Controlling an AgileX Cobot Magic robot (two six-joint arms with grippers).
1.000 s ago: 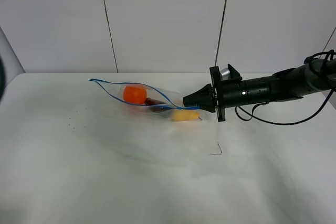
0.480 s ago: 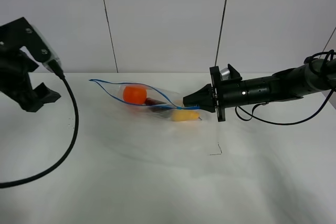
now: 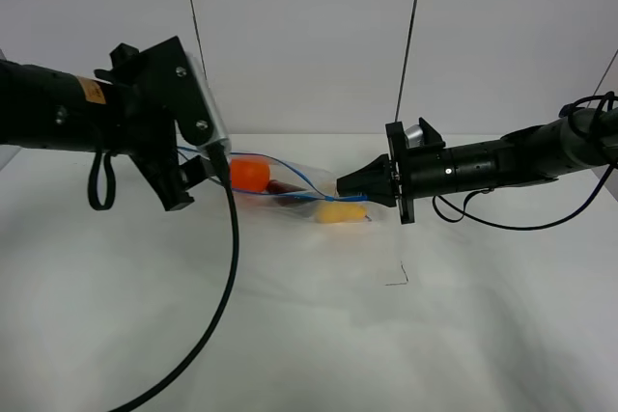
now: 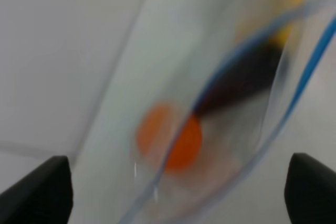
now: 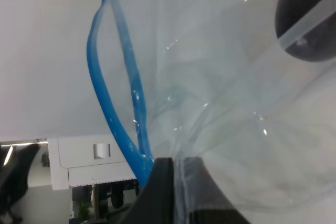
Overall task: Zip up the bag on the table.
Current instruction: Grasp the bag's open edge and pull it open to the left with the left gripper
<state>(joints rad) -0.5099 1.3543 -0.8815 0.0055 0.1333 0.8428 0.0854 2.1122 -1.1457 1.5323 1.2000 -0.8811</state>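
My left claw (image 3: 197,180), jaws spread wide, has just arrived at the left end of the clear blue-zippered plastic bag (image 3: 297,180). Right claw (image 3: 340,183) is clamped on its right end, so sealing can start.

Light: bright, even, diffuse; only faint soft shadows on table (image 3: 290,354) beneath the arms. Exterior high view: sharp throughout, evenly exposed. Left wrist view: heavy blur; bag (image 4: 231,124) ahead of left gripper (image 4: 181,192) wholly out of focus. Right wrist view: fairly sharp just ahead of right gripper (image 5: 181,192); small glints on plastic.
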